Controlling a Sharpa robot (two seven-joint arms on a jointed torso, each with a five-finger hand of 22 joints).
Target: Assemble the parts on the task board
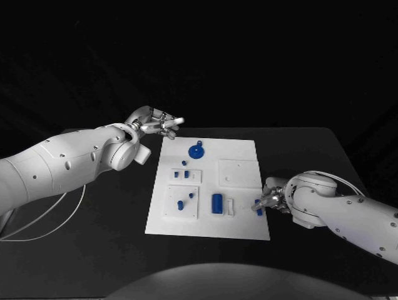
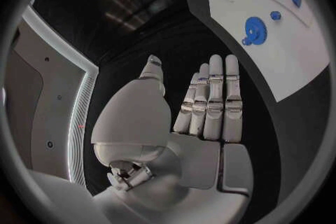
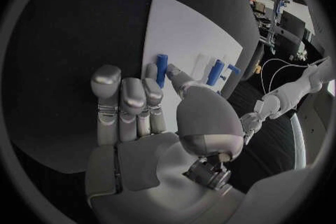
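Your left robot hand point(image 1: 156, 122) hovers over bare black counter point(image 1: 100, 212) just off the far left corner of the task board point(image 1: 239, 225); you have wide dark counter to its left and in front of it. Your left wrist view shows that hand point(image 2: 210, 101) flat, fingers point(image 2: 213, 89) straight and side by side, holding nothing, with the blue gear point(image 2: 255, 28) on the board beyond the fingertips, apart from them.

On the board, going from far to near, you see the gear point(image 1: 196, 150) near the far edge, small blue parts point(image 1: 186, 173) in the middle, and a blue cylinder point(image 1: 217, 203) near the front.

Your right robot hand point(image 1: 273, 199) sits at the board's right edge, near the front. A small blue peg point(image 1: 258, 207) lies at its fingertips. The right wrist view shows this hand point(image 3: 150, 117) with fingers point(image 3: 126, 101) partly curled, and a blue peg point(image 3: 162, 69) lying just past them; you cannot tell whether it is pinched.
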